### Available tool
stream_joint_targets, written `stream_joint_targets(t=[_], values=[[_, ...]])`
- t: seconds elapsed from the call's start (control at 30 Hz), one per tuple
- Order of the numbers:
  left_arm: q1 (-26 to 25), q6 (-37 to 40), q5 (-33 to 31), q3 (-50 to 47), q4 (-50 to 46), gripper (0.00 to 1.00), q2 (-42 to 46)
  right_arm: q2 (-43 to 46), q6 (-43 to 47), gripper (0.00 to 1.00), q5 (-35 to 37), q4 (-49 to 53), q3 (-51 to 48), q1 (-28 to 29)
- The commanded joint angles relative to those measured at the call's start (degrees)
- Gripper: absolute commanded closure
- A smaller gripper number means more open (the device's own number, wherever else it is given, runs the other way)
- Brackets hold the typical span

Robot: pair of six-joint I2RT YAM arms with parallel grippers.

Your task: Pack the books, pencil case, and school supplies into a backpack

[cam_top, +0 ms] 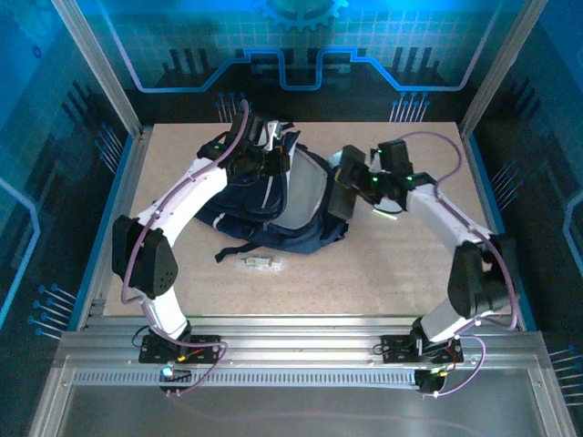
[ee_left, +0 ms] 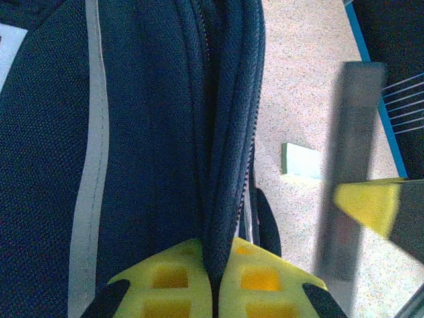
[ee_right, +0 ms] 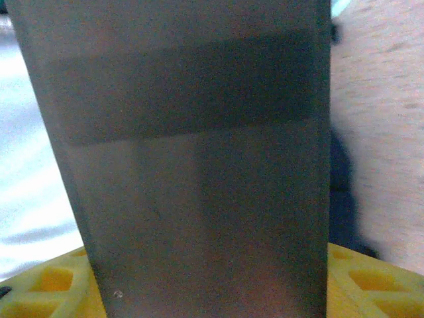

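Left end effector [ee_left: 215, 278] pinched shut on dark navy fabric backpack [ee_left: 152, 132] rim, right end effector [ee_right: 212, 285] part-open gripping stiff dark grey book; we risk it catching at the narrow mouth.

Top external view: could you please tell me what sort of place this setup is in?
Probably a robot lab or demo cell: aluminium frame posts fence the wooden table, blue circuit-patterned panels surround it, and a slotted metal base runs along the near edge.
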State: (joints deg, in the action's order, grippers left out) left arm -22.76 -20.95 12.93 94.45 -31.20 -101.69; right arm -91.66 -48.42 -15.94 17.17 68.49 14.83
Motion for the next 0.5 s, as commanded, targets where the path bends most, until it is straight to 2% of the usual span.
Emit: stream_joint_targets(t=[0.0, 0.27, 0.4, 0.47], values=[[-0.1, 1.0, 4.8, 5.2, 4.9, 1.00, 0.4, -6.8, -6.3, 0.47, -1.7, -8.4, 5.3, 4.1], [-0.2, 1.8, 5.9, 8.9, 2.0, 1.00, -0.1, -22.4, -9.0, 0.44, -1.6, -11.8, 19.9, 11.0], [-0.1, 1.6, 6.2, 10.1, 1.3, 1.00, -0.4, -27.9, -9.3, 0.13, -5.6, -10.4, 27.7, 12.5], [-0.2, 1.5, 6.0, 10.4, 1.2, 1.00, -0.4, -28.1, -8.6, 0.08, -4.5, -9.2, 27.9, 12.6]])
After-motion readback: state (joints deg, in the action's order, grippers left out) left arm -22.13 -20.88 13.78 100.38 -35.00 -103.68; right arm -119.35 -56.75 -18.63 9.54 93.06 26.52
